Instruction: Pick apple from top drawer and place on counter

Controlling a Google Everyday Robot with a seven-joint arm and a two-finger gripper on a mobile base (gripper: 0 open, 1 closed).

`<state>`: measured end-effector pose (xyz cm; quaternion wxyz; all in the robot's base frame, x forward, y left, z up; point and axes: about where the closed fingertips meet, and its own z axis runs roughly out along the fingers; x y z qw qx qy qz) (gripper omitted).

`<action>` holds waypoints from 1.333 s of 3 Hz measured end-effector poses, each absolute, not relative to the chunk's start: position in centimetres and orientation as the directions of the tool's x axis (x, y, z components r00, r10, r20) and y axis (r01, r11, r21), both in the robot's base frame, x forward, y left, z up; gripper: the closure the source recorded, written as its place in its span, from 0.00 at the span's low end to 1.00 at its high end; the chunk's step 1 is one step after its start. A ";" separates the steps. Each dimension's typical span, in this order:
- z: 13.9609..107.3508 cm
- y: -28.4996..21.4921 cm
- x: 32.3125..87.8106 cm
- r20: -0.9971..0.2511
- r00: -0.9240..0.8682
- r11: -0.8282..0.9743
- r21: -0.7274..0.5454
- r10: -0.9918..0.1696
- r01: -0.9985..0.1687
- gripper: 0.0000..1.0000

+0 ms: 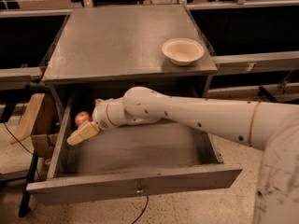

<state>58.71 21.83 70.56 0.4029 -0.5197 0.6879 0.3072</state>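
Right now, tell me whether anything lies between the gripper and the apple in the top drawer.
Nothing visible does. The gripper is inside the top drawer near its left rear corner, just in front of the apple, with no object showing between them. The bowl sits up on the counter, out of the way.

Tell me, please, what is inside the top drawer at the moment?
The apple sits at the back left of the top drawer, with the gripper inside, right beside it. The arm covers the apple's right side and the drawer's back middle.
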 end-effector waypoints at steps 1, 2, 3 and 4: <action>68.7 24.2 61.3 -0.860 -0.140 0.313 -0.024 -0.491 -0.949 0.00; 66.4 25.1 64.1 -0.838 -0.168 0.360 -0.036 -0.520 -0.932 0.00; 64.3 25.4 65.4 -0.807 -0.187 0.375 -0.046 -0.561 -0.926 0.15; 62.8 25.5 66.4 -0.783 -0.191 0.376 -0.059 -0.592 -0.925 0.29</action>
